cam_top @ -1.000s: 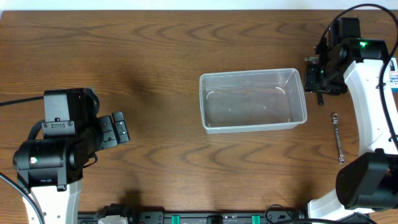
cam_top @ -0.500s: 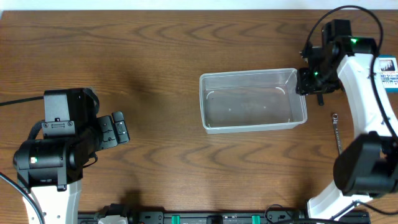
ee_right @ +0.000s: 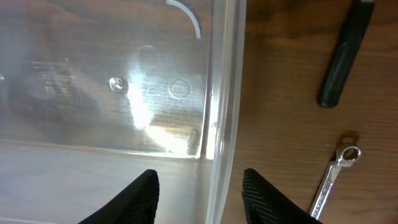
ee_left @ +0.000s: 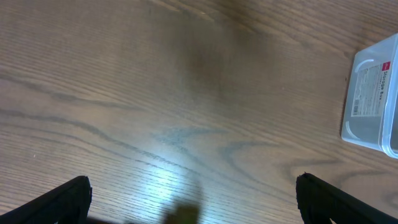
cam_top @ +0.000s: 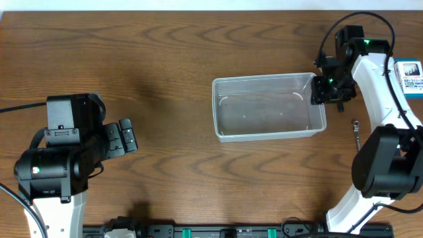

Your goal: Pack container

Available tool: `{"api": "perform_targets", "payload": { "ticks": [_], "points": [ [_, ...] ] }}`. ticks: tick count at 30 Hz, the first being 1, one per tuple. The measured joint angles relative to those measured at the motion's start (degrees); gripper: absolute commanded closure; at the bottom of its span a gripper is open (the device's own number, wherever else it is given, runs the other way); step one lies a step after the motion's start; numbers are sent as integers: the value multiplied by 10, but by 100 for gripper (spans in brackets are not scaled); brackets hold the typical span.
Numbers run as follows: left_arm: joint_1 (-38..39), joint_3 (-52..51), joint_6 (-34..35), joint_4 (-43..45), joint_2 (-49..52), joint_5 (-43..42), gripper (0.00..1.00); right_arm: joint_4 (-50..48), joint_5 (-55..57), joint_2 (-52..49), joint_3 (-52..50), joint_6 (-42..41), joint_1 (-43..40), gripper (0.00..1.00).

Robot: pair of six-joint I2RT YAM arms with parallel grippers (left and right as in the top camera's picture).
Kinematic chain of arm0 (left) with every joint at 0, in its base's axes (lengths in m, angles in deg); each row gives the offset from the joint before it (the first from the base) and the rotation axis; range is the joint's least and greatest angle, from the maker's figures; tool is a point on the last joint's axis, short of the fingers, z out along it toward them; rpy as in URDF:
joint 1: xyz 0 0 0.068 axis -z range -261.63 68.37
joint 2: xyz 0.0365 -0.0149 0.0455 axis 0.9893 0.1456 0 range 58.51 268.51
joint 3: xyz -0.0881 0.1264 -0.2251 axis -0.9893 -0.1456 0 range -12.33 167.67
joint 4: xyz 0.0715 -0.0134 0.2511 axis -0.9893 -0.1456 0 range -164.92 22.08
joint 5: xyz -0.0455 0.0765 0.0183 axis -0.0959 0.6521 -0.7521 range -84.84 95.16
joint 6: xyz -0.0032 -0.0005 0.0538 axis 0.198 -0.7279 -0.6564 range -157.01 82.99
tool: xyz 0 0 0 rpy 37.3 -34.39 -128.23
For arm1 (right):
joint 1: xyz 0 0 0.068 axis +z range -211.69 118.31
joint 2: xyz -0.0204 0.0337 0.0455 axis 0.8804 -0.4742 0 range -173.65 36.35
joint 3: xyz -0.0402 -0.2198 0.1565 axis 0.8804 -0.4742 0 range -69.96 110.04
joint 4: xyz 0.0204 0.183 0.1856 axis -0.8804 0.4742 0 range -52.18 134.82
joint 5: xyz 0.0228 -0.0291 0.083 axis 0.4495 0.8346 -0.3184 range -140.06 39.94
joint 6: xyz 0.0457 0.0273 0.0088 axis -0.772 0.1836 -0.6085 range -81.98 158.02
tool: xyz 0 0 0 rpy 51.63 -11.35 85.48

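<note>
**Right gripper (ee_right: 199, 179) poised over empty container (cam_top: 264, 78), jaws parted astride its three-o'clock wall.**
Packing not begun; next, likely fetching the wrench (ee_right: 334, 180) lying at four o'clock.

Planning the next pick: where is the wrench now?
Overhead, the wrench lies on the right side, just beyond the container's right end, apart from it.

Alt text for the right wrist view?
The open right claw straddles one wall of the clear, empty container, one finger inside and one outside. Beyond the wall, a black handle and a small wrench lie on the wooden table.
</note>
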Motion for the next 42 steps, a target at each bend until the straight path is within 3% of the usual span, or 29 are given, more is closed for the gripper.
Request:
{"api": "perform_targets", "payload": {
  "ticks": [6, 13, 20, 42],
  "points": [
    [0, 0, 0, 0, 0, 0, 2, 0, 0, -9, 0, 0, 0, 59],
    [0, 0, 0, 3, 0, 0, 2, 0, 19, -11, 0, -17, 0, 78],
    [0, 0, 0, 3, 0, 0, 2, 3, 26, -12, 0, -22, 0, 77],
    [0, 0, 0, 3, 0, 0, 2, 3, 31, -12, 0, -47, 0, 95]
  ]
}}
